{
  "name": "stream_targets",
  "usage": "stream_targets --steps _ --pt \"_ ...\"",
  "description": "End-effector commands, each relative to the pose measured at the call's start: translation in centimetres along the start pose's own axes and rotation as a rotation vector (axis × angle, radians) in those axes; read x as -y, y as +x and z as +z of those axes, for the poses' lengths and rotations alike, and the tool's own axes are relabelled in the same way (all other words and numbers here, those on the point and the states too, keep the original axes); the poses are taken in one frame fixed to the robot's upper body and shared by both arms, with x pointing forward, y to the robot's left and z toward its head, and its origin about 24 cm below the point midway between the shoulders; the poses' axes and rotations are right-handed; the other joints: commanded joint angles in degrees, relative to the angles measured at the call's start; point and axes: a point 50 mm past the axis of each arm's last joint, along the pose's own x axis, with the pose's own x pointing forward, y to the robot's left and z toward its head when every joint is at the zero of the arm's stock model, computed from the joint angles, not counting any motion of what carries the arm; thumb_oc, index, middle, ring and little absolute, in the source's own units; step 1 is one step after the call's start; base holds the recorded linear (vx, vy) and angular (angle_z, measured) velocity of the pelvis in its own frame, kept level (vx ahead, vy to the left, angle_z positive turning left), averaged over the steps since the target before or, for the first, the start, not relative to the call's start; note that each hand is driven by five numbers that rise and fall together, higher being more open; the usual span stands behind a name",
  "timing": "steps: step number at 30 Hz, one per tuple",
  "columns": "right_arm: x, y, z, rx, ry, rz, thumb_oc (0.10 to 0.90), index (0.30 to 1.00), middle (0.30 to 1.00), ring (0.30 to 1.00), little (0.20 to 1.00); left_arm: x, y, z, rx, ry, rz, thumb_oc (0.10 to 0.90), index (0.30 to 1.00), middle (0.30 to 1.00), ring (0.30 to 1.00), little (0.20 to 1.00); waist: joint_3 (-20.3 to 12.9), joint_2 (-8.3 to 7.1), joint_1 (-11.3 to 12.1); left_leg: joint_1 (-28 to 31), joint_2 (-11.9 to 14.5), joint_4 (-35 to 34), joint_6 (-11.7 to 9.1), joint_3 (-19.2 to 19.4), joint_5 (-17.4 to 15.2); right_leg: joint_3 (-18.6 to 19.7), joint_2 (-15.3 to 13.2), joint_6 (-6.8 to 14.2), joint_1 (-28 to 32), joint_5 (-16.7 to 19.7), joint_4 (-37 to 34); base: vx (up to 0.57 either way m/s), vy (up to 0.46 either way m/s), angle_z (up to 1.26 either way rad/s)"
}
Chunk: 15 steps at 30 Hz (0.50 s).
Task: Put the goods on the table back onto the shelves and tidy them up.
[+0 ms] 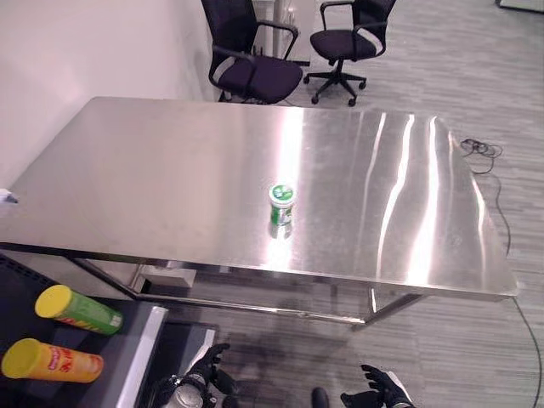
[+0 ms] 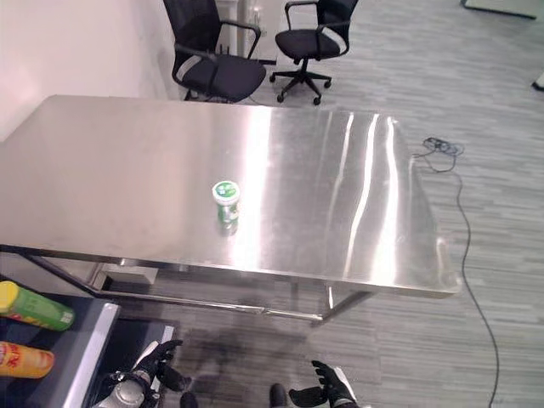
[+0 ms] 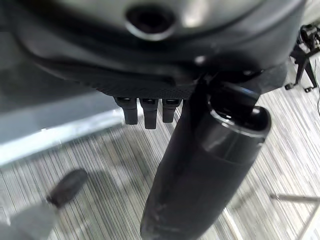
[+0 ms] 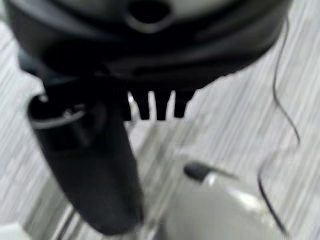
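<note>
My left hand (image 1: 212, 367) and right hand (image 1: 380, 391) hang low before the table (image 1: 170, 170), fingers loosely spread, holding nothing. One green-lidded cup (image 1: 281, 209) stands upright mid-table. Two tubes stand on the shelf (image 1: 21, 289): one green tube (image 1: 78, 309), one orange tube (image 1: 51, 360).

You have one green-lidded tub (image 1: 281, 209) on one steel table (image 1: 153, 178), two tall canisters on the shelf, a green one (image 1: 79, 310) and an orange one (image 1: 53, 360), and two black office chairs (image 1: 252, 53) behind.
</note>
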Motion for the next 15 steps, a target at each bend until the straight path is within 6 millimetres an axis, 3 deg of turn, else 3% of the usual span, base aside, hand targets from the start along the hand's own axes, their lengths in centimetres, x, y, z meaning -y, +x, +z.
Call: stream_targets --steps 1,4,6,7,8,9,10,11,12,15 --pt "1.7 0.6 3.6 0.152 0.0 -0.073 0.8 0.9 0.9 0.9 0.9 -2.7 0.4 1.3 0.064 -0.029 0.094 0.8 0.9 0.9 0.9 0.9 0.53 -3.89 -0.86 -0.11 2.29 0.24 -2.79 -0.06 -2.71 1.61 -4.75 5.59 3.36 10.65 -6.26 -0.03 0.116 -0.2" --pt "2.2 0.5 4.8 0.212 0.014 -0.085 0.8 0.9 0.9 0.9 0.9 -3.1 0.5 1.4 0.069 -0.014 0.098 0.8 0.9 0.9 0.9 0.9 0.89 -4.15 -1.44 0.29 1.74 0.24 -2.26 1.55 -3.49 1.98 -4.86 5.81 2.04 12.76 -5.3 -0.03 0.11 -0.42" --pt "3.4 -0.5 7.5 0.38 -0.007 -0.095 0.8 0.9 0.9 0.9 0.9 -3.8 0.4 1.5 0.09 0.015 0.107 0.8 0.9 0.9 0.9 0.9 1.74 -4.43 -2.02 1.31 1.46 0.24 -1.88 3.92 -4.78 -0.62 -5.54 6.2 1.2 14.68 -3.89 -0.03 0.063 -0.6" --pt "3.4 -0.5 7.4 0.379 -0.007 -0.095 0.8 0.9 0.9 0.9 0.9 -3.8 0.4 1.5 0.09 0.015 0.107 0.8 0.9 0.9 0.9 0.9 1.75 -4.41 -2.0 1.36 1.47 0.24 -1.87 3.92 -4.8 -0.62 -5.54 6.2 1.25 14.68 -3.91 0.0 0.039 -0.76" --pt "5.0 -2.7 9.9 0.565 -0.077 -0.105 0.773 0.86 0.86 0.86 0.86 -4.4 0.3 1.5 0.1 0.03 0.112 0.8 0.9 0.9 0.9 0.9 2.17 -4.64 -3.02 2.07 1.37 0.24 -1.96 4.9 -5.16 -0.78 -5.6 6.83 0.86 16.72 -3.24 0.0 0.021 -0.5" --pt "5.0 -2.7 9.8 0.563 -0.077 -0.105 0.769 0.853 0.853 0.853 0.853 -4.3 0.3 1.5 0.1 0.03 0.11 0.8 0.9 0.9 0.9 0.9 2.14 -4.58 -2.94 2.11 1.38 0.24 -1.97 4.92 -5.18 -0.76 -5.59 6.83 0.88 16.73 -3.26 0.0 0.037 -0.28" --pt "6.2 -4.0 10.5 0.638 -0.123 -0.126 0.739 0.808 0.808 0.808 0.808 -4.5 0.3 1.3 0.099 0.034 0.107 0.8 0.9 0.9 0.9 0.9 2.36 -4.43 -3.42 2.49 1.42 0.24 -2.07 5.34 -5.28 -0.84 -5.71 7.03 0.73 17.53 -3.21 0.0 0.033 -0.04" --pt "7.5 -5.6 11.4 0.716 -0.169 -0.157 0.751 0.827 0.827 0.827 0.827 -4.5 0.2 1.2 0.102 0.036 0.105 0.8 0.9 0.9 0.9 0.9 2.44 -4.27 -3.82 2.78 1.35 0.24 -2.13 5.76 -5.34 -0.9 -5.87 7.06 0.66 18.3 -3.4 0.01 0.034 -0.11" --pt "8.8 -7.5 12.7 0.819 -0.221 -0.188 0.8 0.9 0.9 0.9 0.9 -4.7 0.1 1.1 0.1 0.041 0.107 0.8 0.9 0.9 0.9 0.9 2.46 -4.2 -4.28 2.96 1.29 0.24 -2.28 6.02 -5.42 -1.08 -6.1 7.06 0.54 19.08 -3.67 0.01 0.021 -0.16" --pt "10.8 -13.4 16.2 1.084 -0.38 -0.241 0.8 0.9 0.9 0.9 0.9 -4.4 0.0 0.7 0.105 0.061 0.088 0.8 0.9 0.9 0.9 0.9 1.82 -3.22 -4.67 2.57 1.21 0.24 -2.82 6.44 -5.33 -1.97 -6.41 7.06 -0.34 20.86 -5.31 0.0 0.002 -0.11"
